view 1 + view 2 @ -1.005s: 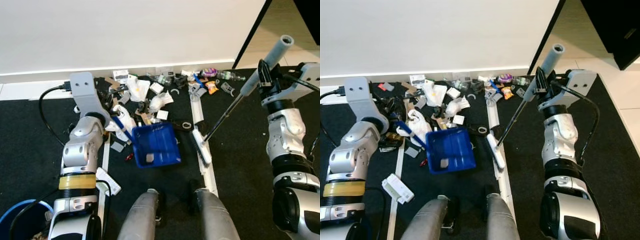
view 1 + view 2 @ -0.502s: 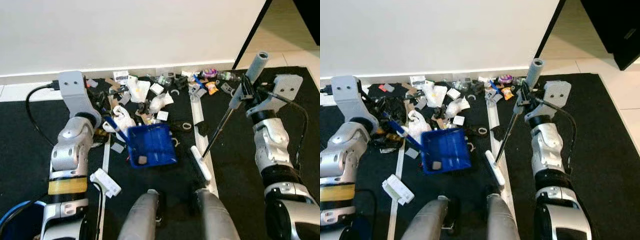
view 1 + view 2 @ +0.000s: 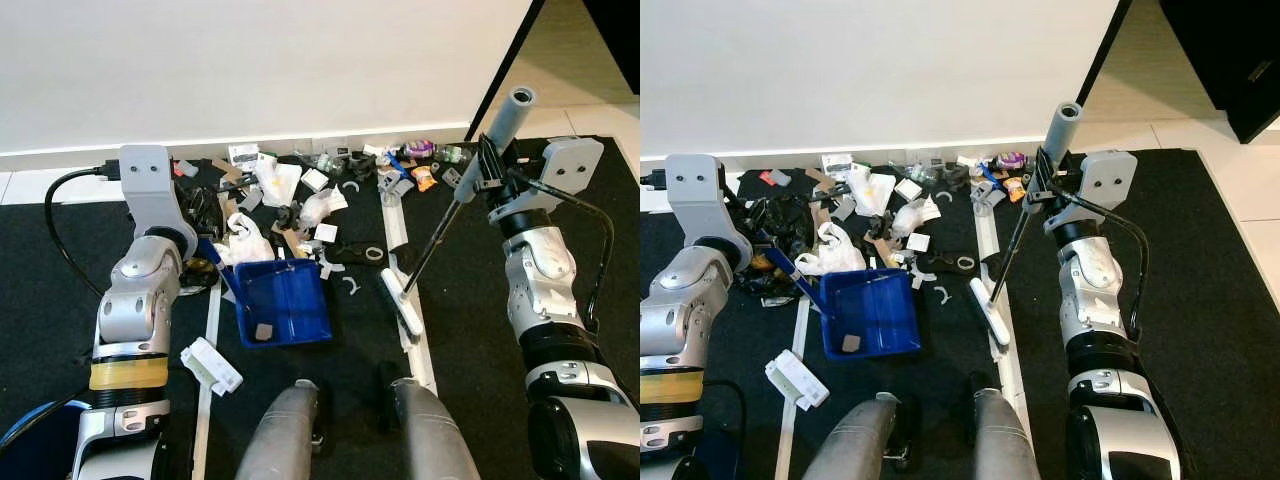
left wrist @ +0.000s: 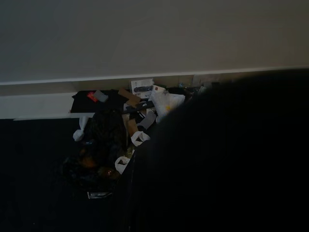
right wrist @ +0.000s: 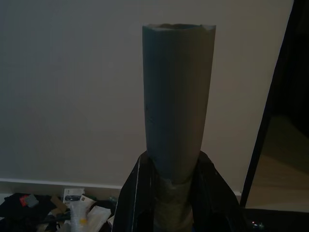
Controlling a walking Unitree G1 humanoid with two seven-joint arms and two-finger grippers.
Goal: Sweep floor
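Right tool (image 3: 487,170) grips grey-handled broom (image 3: 400,302); blue dustpan (image 3: 283,303) flat.

- I'm looking at what seems an indoor room of a home: a plain white wall (image 3: 250,60) is filling the upper frame, with a white baseboard (image 3: 60,155) running beneath.
- Black carpet (image 3: 50,300) is covering the floor below; pale tile (image 3: 590,110) is showing at upper right.
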